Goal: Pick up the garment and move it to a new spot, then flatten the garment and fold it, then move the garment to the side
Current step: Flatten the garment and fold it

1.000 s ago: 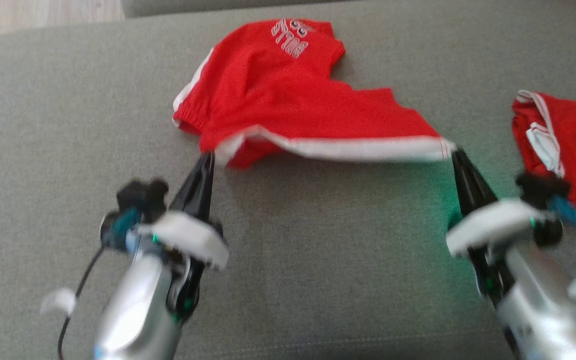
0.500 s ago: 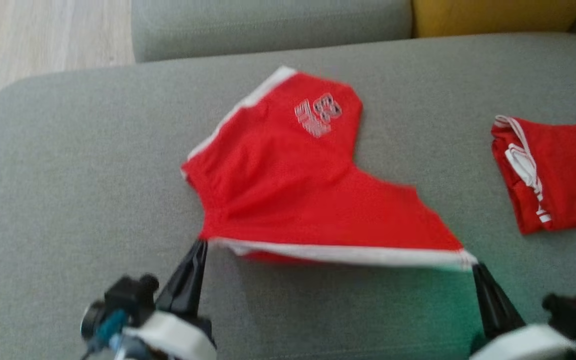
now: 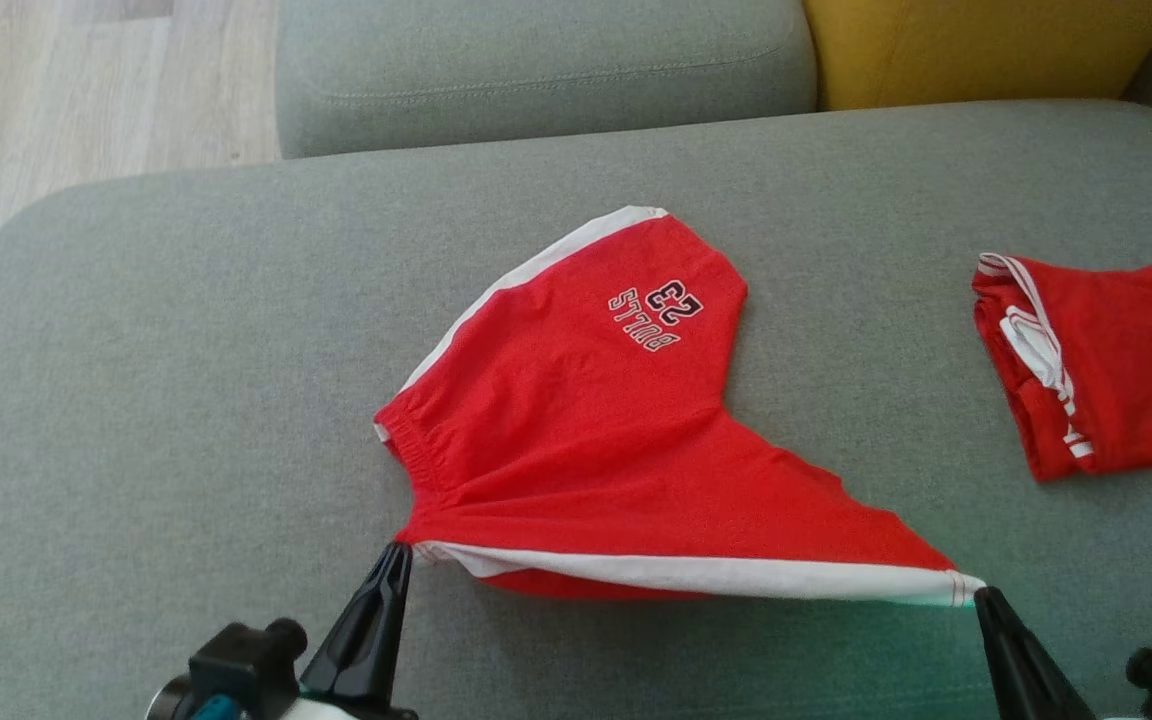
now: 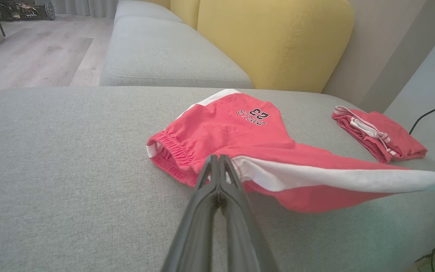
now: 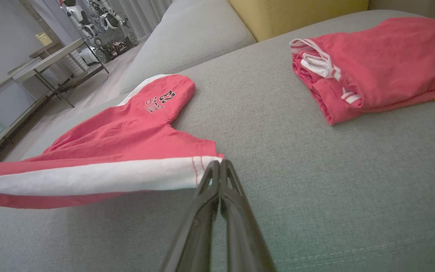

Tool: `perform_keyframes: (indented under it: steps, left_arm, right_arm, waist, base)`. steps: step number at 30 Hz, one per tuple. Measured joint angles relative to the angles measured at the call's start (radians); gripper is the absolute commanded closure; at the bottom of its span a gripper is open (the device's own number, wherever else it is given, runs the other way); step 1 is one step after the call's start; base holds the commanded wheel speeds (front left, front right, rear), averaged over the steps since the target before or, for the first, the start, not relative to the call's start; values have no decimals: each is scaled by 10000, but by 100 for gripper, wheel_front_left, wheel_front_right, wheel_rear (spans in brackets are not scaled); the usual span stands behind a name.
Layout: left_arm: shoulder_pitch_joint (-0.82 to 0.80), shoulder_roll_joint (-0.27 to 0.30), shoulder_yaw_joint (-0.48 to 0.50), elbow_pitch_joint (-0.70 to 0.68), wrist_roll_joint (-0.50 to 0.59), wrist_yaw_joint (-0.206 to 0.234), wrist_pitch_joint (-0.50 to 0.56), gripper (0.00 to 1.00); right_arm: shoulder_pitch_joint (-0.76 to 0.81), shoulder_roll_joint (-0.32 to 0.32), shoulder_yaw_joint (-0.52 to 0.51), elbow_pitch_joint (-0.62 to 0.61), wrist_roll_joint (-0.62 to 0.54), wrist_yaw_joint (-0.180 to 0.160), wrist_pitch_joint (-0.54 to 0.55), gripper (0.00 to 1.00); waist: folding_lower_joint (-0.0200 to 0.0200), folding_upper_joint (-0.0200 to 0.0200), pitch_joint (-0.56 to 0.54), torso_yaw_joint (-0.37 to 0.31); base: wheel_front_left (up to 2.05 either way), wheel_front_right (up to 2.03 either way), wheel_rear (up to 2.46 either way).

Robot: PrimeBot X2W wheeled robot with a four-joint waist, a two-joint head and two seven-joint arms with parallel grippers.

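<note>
The garment (image 3: 596, 430) is a pair of red shorts with white side stripes and a "BULLS 23" print, spread on the grey sofa seat (image 3: 186, 380). Its near white-striped edge is stretched taut and lifted between my two grippers. My left gripper (image 3: 398, 552) is shut on the waistband corner (image 4: 217, 160). My right gripper (image 3: 981, 595) is shut on the leg-hem corner (image 5: 217, 163). The far leg of the garment (image 4: 240, 117) (image 5: 157, 102) rests flat on the cushion.
A second, folded red garment (image 3: 1106, 360) (image 5: 376, 64) (image 4: 380, 132) lies at the right of the seat. A grey back cushion (image 3: 546, 70) and a yellow cushion (image 3: 986, 45) stand behind. Wooden floor (image 3: 86, 90) lies beyond the seat's left edge.
The head camera has tilted, so the whole picture slid down. Both grippers stayed shut on the garment's corners, and its stretched edge has pulled toward me, drawing the shorts flatter.
</note>
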Motion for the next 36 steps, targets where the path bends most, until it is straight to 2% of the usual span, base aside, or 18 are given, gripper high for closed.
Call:
perform_keyframes:
  steps: [4, 8, 12, 18, 24, 32, 36]
  left_arm:
    - [-82, 13, 25, -52, -100, 0, 142, 100]
    - [-970, 2, 190, 157, -263, -105, 159, 100]
    - [-2128, -105, 228, 759, -529, -405, 130, 100]
    - [-4231, -483, 198, 2397, -836, -989, 27, 100]
    - [-5810, -920, 15, 4142, -965, -1392, -121, 100]
    - [-7137, -1244, -111, 5756, -972, -1494, -932, 100]
    - [-7409, -1338, -107, 6130, -1118, -1496, -1208, 100]
  right_arm:
    - [-203, 4, -25, -27, -107, 0, 40, 100]
    - [-1700, -88, -8, 178, -232, 0, 65, 100]
    - [-3731, -654, 90, 915, -138, 0, 63, 100]
    - [-6941, -1578, 918, 3131, 234, 0, 6, 100]
    - [-9531, -2061, 1893, 5705, 673, 0, -585, 100]
    - [-12224, -2351, 3358, 8773, 1256, 0, -1588, 100]
    - [-12780, -2437, 3827, 9651, 1461, 0, -1956, 100]
  waist:
    - [0, 0, 137, 38]
    - [0, 0, 466, 59]
    - [0, 0, 926, 135]
    - [1, 0, 1778, 469]
    - [1, 0, 2461, 1027]
    - [1, 0, 3165, 1742]
    - [1, -1, 3352, 1943]
  base:
    - [0, 0, 0]
    - [0, 0, 0]
    - [0, 0, 0]
    - [0, 0, 0]
    - [0, 0, 0]
    - [0, 0, 0]
    - [0, 0, 0]
